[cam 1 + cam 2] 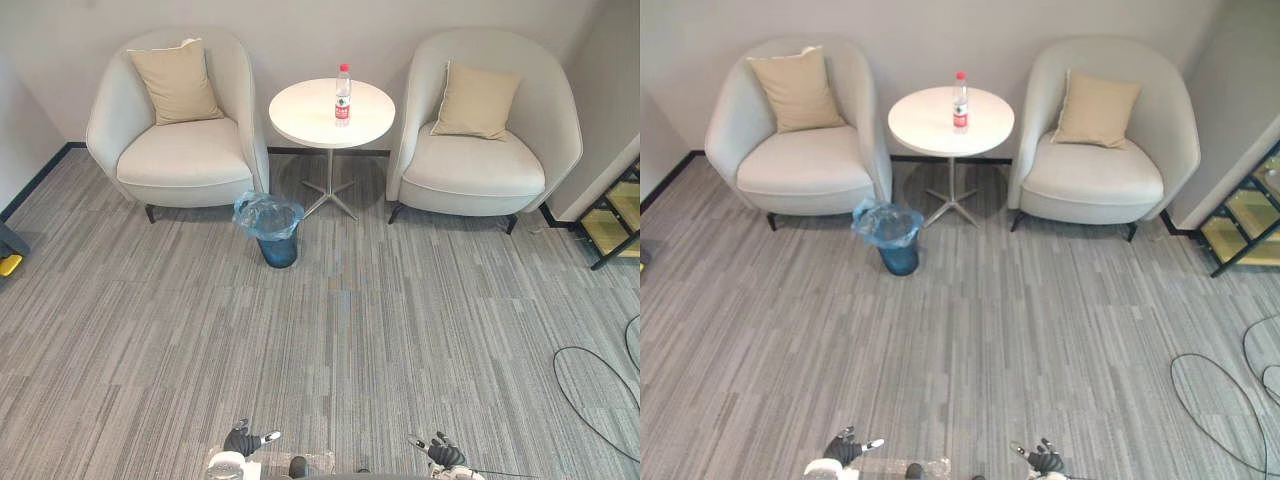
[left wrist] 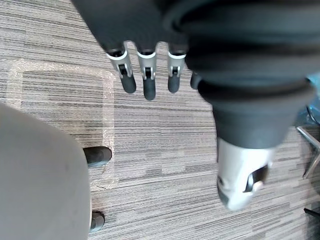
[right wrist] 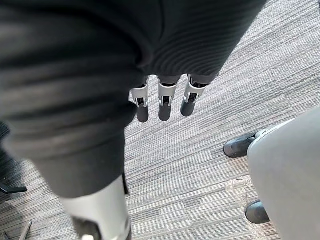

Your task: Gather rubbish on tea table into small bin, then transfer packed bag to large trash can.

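A clear plastic bottle (image 1: 343, 95) with a red cap and red label stands upright on the round white tea table (image 1: 300, 112) between two armchairs. On the carpet in front of the table sits a small dark bin (image 1: 275, 232) lined with a blue bag. My left hand (image 1: 244, 440) and right hand (image 1: 441, 452) hang low at the near edge of the view, far from the table. In the wrist views the left hand's fingers (image 2: 146, 80) and the right hand's fingers (image 3: 165, 102) are straight and hold nothing.
A light grey armchair (image 1: 180, 120) with a beige cushion stands left of the table, another armchair (image 1: 487, 125) to the right. A black shelf (image 1: 618, 215) is at the right edge. Grey striped carpet stretches between me and the table.
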